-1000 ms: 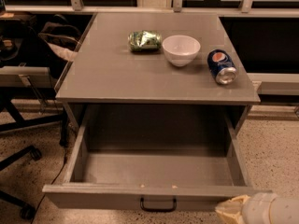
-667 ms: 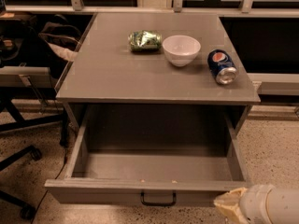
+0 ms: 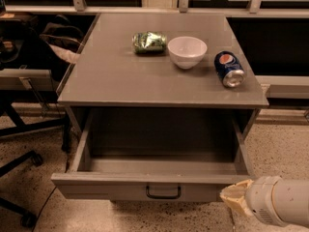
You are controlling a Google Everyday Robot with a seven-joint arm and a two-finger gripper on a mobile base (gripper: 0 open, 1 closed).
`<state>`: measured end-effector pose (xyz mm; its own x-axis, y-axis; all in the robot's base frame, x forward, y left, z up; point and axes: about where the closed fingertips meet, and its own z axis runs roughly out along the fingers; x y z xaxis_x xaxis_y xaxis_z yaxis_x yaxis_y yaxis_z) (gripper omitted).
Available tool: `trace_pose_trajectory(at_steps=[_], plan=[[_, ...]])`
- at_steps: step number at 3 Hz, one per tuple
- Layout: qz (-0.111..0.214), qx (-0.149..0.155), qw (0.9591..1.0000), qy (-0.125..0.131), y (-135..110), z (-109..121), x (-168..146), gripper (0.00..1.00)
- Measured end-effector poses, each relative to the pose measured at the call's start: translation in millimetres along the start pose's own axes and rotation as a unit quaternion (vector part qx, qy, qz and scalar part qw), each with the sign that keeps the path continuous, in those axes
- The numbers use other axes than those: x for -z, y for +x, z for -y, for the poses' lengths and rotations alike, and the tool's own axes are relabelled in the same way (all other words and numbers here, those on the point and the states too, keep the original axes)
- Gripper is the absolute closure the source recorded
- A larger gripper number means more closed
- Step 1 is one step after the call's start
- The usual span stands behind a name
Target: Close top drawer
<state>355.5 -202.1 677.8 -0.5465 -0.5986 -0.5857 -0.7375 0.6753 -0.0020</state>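
The top drawer (image 3: 106, 190) of the grey cabinet stands pulled far out toward me. Its deep box looks empty and its flat front panel carries a small black loop handle (image 3: 163, 192) at centre. My gripper (image 3: 235, 198) is at the lower right, its cream tip right at the front panel's right end; I cannot tell whether it touches. The white arm segment (image 3: 277, 207) runs off the right edge. The lower drawers are hidden.
On the cabinet top (image 3: 120, 76) lie a green soda can (image 3: 149, 42), a white bowl (image 3: 187, 51) and a blue soda can (image 3: 230, 69) on its side. A black office chair base (image 3: 19, 168) stands on the speckled floor at the left.
The drawer front has slid back toward the cabinet by a short way. My gripper has moved up and slightly left along with it, staying at the panel's right end.
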Motion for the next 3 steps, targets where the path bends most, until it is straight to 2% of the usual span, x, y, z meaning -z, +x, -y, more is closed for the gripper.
trace_pose_trajectory(at_steps=[1,2,3], plan=[[0.008,-0.004,1.0000,0.003,-15,12,-2,1.00],[0.013,-0.008,0.9999,0.008,-45,43,-6,1.00],[0.015,-0.006,0.9998,0.011,-52,47,-11,1.00]])
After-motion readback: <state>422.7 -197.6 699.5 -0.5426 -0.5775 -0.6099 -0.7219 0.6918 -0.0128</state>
